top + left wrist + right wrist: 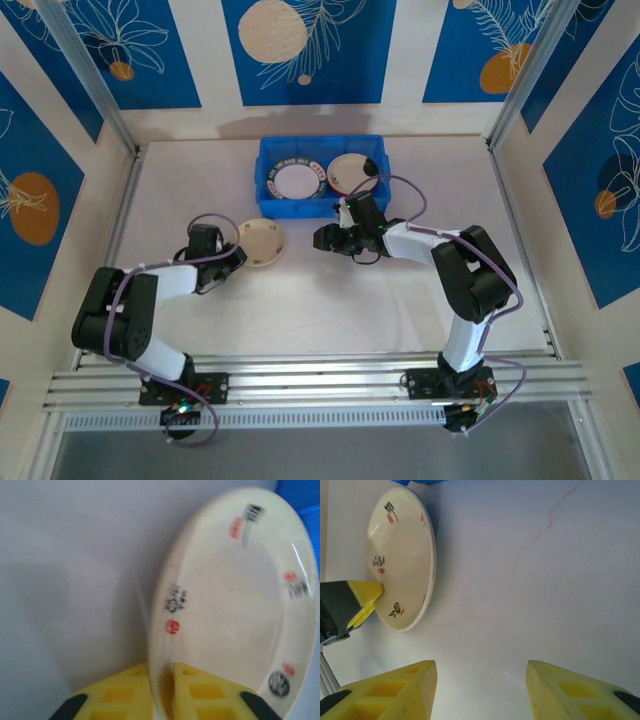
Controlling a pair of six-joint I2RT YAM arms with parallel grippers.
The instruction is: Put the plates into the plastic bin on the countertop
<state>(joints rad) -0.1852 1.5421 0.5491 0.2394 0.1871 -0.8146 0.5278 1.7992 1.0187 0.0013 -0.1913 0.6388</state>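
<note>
The pale countertop is framed by blue floral wall panels. The blue plastic bin (rear centre) holds a dark-rimmed plate and a cream plate. The left gripper clamps the rim of a third plate just in front of the bin. The right gripper is spread wide over bare countertop, holding nothing.

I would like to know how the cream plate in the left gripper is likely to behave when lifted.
Probably stiff and breakable: the cream plate looks like glazed ceramic. It may slip or pivot, since the left gripper pinches only its glossy rim.
</note>
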